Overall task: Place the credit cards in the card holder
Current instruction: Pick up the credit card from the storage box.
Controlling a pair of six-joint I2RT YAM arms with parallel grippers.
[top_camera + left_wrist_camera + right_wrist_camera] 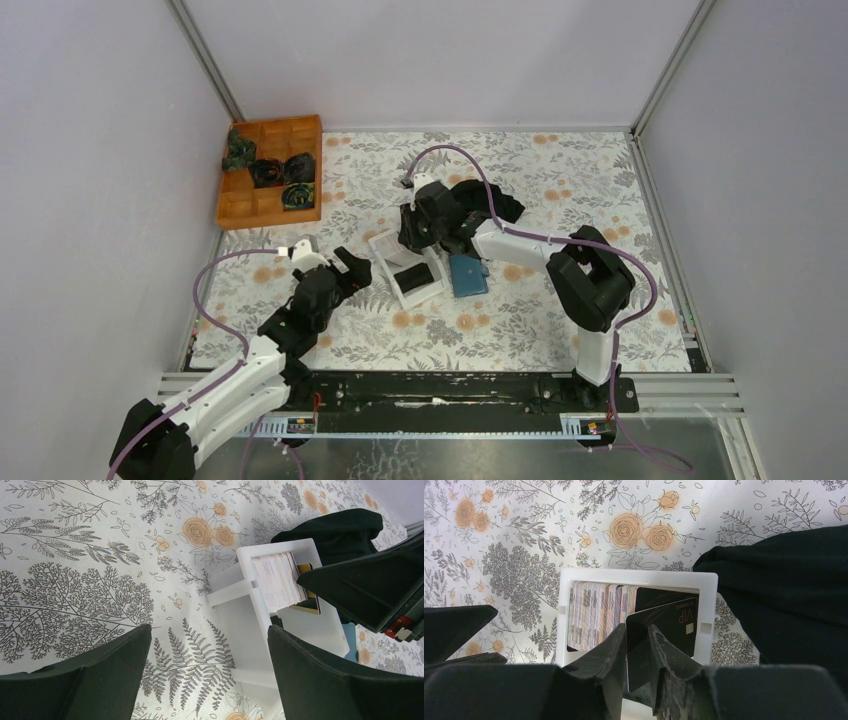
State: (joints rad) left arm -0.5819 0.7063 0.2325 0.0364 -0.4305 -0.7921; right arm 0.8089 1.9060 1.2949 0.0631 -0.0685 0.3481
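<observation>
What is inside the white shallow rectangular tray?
A row of pale thin cards on edge and a black VIP card, pinched by the right gripper. The tray floor beneath them is hidden.

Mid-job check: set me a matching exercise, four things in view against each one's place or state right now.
1 left gripper
2 right gripper
3 card holder
4 black cloth

a lying flat just right of the white tray
b open, holding nothing
c shut on a black card above the tray
d bunched beyond the tray

Pairs: 1-b, 2-c, 3-a, 4-d
</observation>
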